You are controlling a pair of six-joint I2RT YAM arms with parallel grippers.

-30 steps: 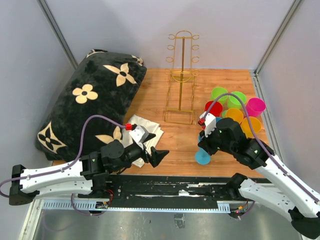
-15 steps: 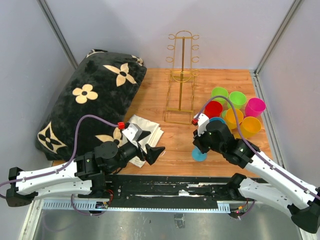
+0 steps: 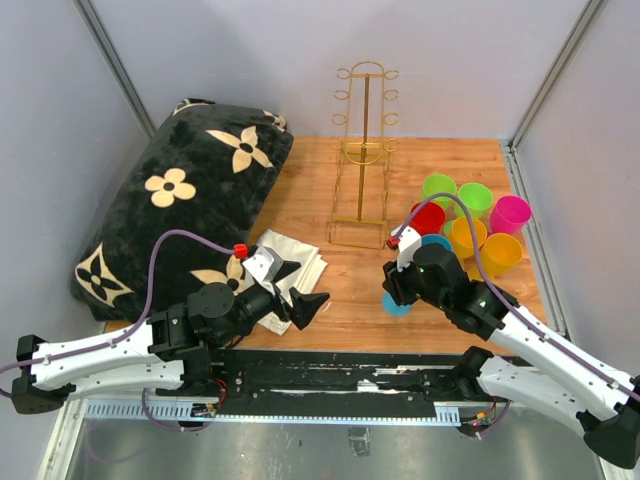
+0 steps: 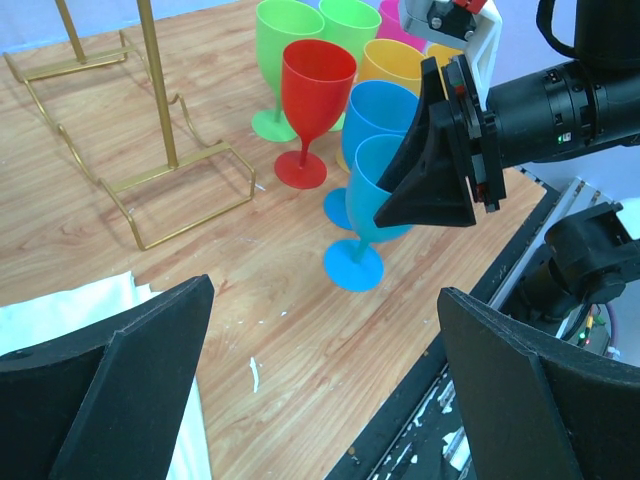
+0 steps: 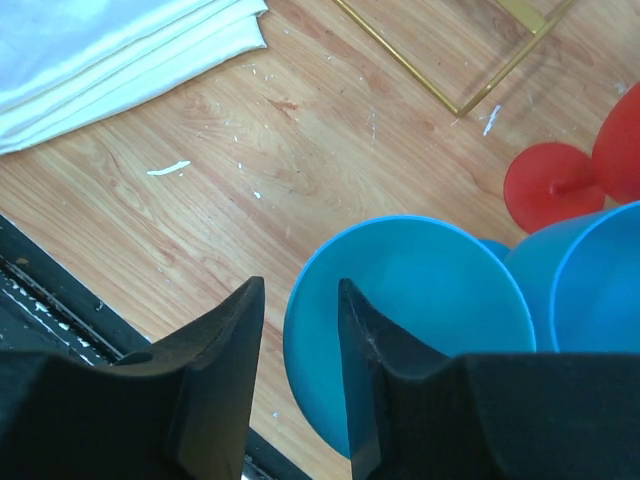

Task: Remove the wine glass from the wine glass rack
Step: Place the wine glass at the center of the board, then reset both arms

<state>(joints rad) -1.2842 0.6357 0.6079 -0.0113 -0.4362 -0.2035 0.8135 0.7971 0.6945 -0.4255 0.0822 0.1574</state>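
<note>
The gold wire wine glass rack (image 3: pixel 363 150) stands at the back middle with no glass hanging on it. Its base shows in the left wrist view (image 4: pixel 165 185) and the right wrist view (image 5: pixel 470 95). A blue wine glass (image 3: pixel 397 305) stands upright on the wood in front of the rack, also seen in the left wrist view (image 4: pixel 375 190). My right gripper (image 3: pixel 392 288) straddles its rim (image 5: pixel 420 290), one finger inside the bowl and one outside, with a small gap on each side. My left gripper (image 3: pixel 300 290) is wide open and empty, high over the wood (image 4: pixel 325 300).
Several coloured wine glasses stand at the right: red (image 3: pixel 428 217), green (image 3: pixel 438 187), pink (image 3: pixel 511 213), orange (image 3: pixel 503 250) and a second blue one (image 3: pixel 435 242). A black flowered pillow (image 3: pixel 180 190) fills the left. A folded white cloth (image 3: pixel 290 262) lies by my left gripper.
My right gripper and the blue wine glass moved left and a little towards the rack. My left gripper drew back slightly to the left and stayed open.
</note>
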